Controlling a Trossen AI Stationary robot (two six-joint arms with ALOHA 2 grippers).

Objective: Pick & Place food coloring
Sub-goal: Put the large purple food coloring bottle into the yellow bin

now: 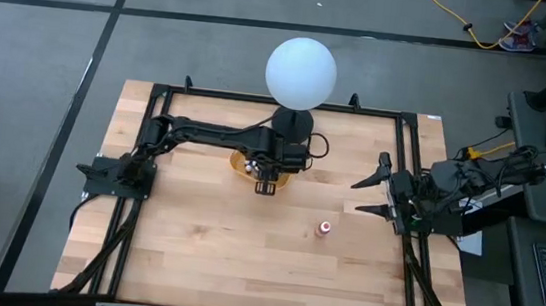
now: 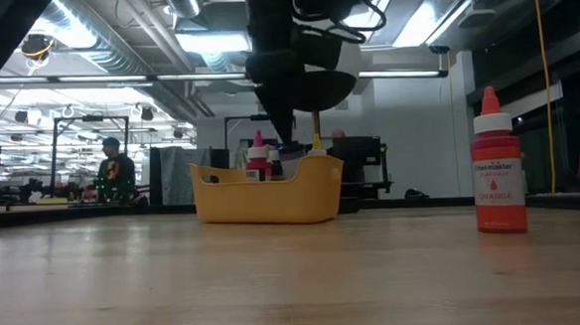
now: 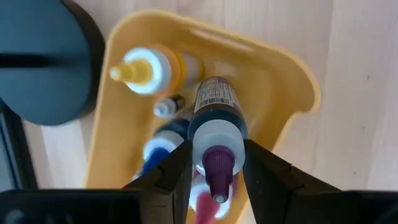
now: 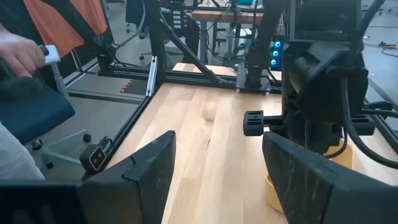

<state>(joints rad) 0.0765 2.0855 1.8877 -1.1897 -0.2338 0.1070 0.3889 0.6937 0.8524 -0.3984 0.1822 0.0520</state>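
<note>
Currently, the left gripper [image 3: 214,171] is held directly above the yellow tray [image 3: 292,93], its fingers [image 3: 177,174] clamped on a purple-capped bottle [image 3: 214,124] of dark blue food coloring. Further bottles are seen in the tray below it, among them a yellow-tipped bottle [image 3: 152,68] and a blue-capped one [image 3: 161,146]. One orange bottle [image 2: 497,167] is left standing upright on the wooden table [image 1: 205,237], well apart from the tray. The right gripper [image 1: 369,194] is parked at the table's right edge with its fingers spread and nothing between them. The tray is placed beside the white globe [image 1: 301,72].
</note>
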